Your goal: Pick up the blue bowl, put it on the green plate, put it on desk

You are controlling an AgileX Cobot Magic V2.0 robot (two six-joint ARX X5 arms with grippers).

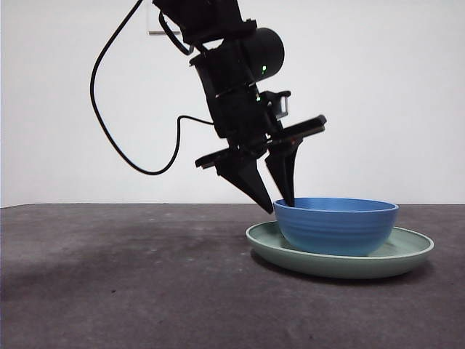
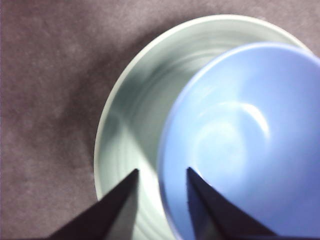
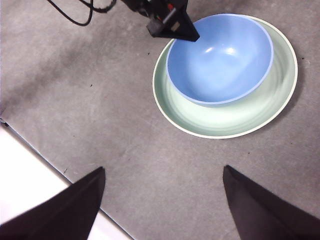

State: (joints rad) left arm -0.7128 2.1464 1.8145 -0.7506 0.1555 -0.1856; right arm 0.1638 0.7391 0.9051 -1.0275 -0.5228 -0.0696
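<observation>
The light is bright and soft. The round deep blue bowl [image 2: 240,140] looks blurry up close, with white shine inside. A dim shadow lies on the dark grey desk [image 1: 109,276]

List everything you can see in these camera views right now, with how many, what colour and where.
blue bowl: one, medium blue, sitting in the green plate, off-centre toward the working arm.
green plate: one, pale sage green, on the desk under the bowl.
desk: one, dark grey-brown, across the whole view.
cable: one, black, looping from the working arm.
left claw: one, black, open, straddling the bowl's rim, one jaw inside, one outside.
right claw: one, black, open, high above the desk, away from the dishes.
</observation>
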